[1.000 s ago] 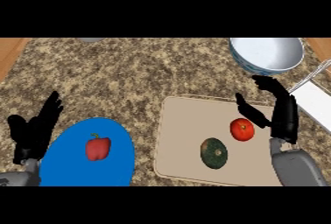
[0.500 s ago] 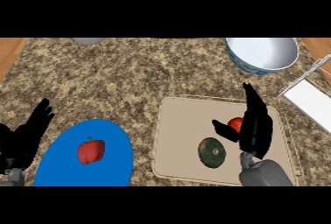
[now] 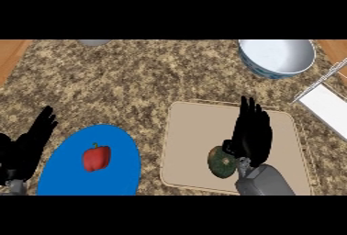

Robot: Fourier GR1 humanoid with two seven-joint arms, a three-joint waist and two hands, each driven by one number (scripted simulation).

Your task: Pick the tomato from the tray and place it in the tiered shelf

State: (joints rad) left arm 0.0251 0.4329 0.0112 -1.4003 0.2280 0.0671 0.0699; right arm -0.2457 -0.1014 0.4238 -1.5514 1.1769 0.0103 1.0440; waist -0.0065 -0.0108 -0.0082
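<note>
Right robot hand (image 3: 251, 135), fingers straight and holding nothing, hides the tomato on the tray (image 3: 193, 137); smooth, soft fruit, best cupped around its middle

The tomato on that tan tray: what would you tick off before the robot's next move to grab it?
1. Tomato in sight: not ok, the right hand covers the spot over the tray.
2. Right hand open: ok, fingers straight.
3. Hand clear of the dark green vegetable: cannot tell, they overlap in the head view.
4. Tiered shelf in view: ok, only a white part shows at the right edge.
5. Left hand out of the way: ok, resting open left of the blue plate.
</note>
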